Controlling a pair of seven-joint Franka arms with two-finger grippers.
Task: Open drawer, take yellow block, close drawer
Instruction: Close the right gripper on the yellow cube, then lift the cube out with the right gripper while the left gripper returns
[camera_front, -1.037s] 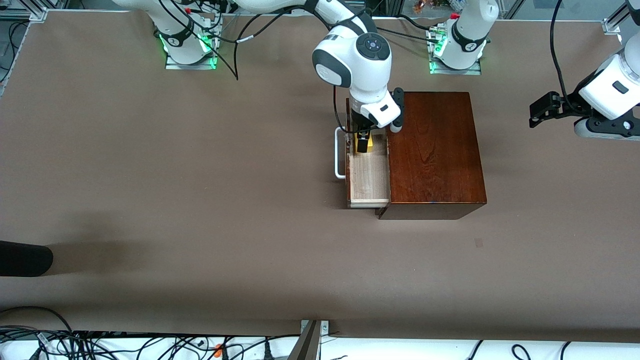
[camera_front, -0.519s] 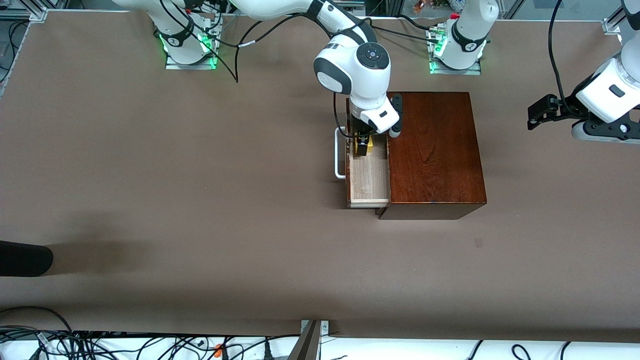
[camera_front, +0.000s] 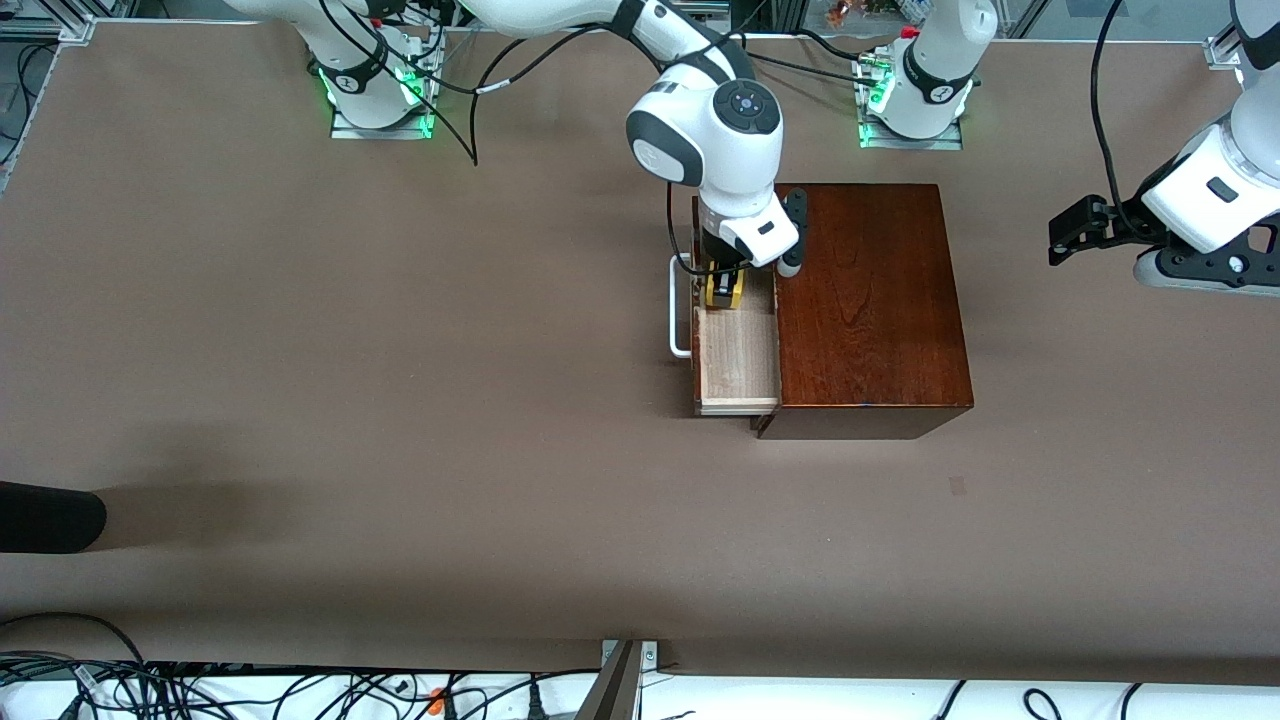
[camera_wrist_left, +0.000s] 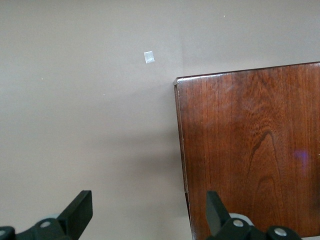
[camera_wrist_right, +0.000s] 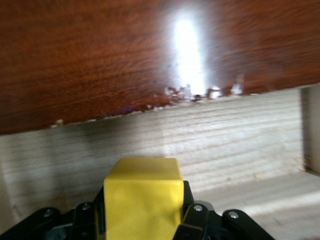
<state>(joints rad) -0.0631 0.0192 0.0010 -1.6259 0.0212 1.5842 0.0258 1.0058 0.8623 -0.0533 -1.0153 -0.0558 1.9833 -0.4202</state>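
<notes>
The dark wooden box (camera_front: 870, 300) stands mid-table with its drawer (camera_front: 738, 365) pulled out toward the right arm's end, showing its pale inside and white handle (camera_front: 680, 310). My right gripper (camera_front: 724, 283) is down in the drawer, shut on the yellow block (camera_front: 726, 291). In the right wrist view the block (camera_wrist_right: 142, 192) sits between the fingers of the right gripper (camera_wrist_right: 144, 216), over the drawer's pale wood (camera_wrist_right: 235, 145). My left gripper (camera_front: 1066, 232) is open and empty, waiting above the table at the left arm's end; the left wrist view shows it (camera_wrist_left: 147, 212) beside the box's corner (camera_wrist_left: 250, 150).
A small pale mark (camera_front: 958, 485) lies on the table nearer the front camera than the box, also in the left wrist view (camera_wrist_left: 148, 57). A black object (camera_front: 50, 515) pokes in at the right arm's end. Cables (camera_front: 200, 685) run along the front edge.
My right gripper, holding the yellow block, has shifted slightly lower in the drawer. My left gripper has drifted a little toward the box.
</notes>
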